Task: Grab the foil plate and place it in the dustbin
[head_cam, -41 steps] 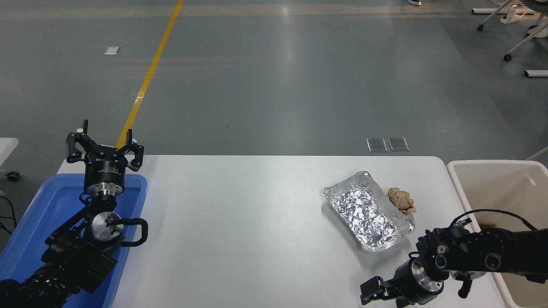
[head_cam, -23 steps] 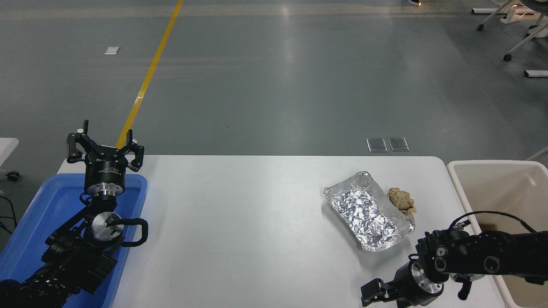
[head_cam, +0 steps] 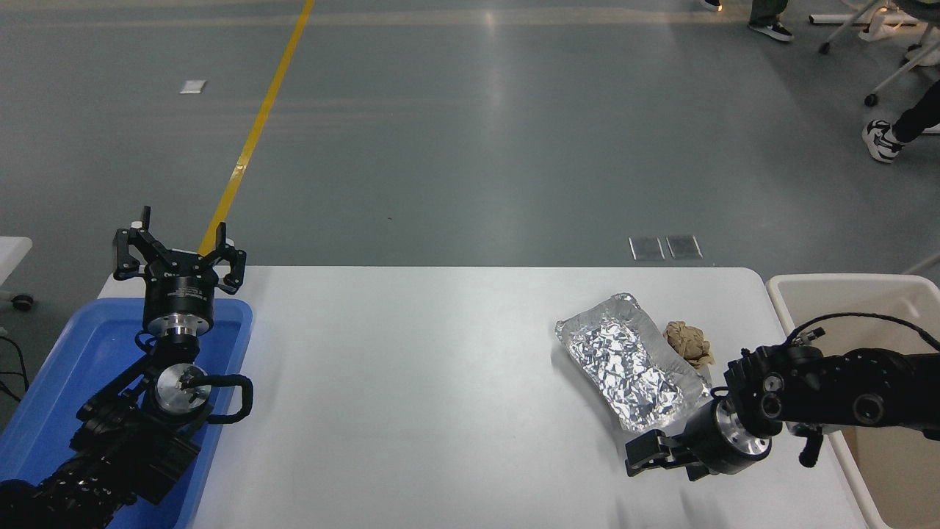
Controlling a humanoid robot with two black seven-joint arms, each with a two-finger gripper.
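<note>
Just beside foil plate (head_cam: 633, 364) — right gripper (head_cam: 646, 455), low.

Right claw (head_cam: 640, 457) beside foil plate (head_cam: 630, 361)

Black arms w/ silver wrist rings, looped black cables, black claw (head_cam: 178, 253) fingers.

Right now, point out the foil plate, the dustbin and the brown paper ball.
foil plate (head_cam: 630, 360), head view, crinkled floor.
dustbin (head_cam: 837, 280), head view, far rim.
brown paper ball (head_cam: 687, 342), head view, middle of the wad.
</note>
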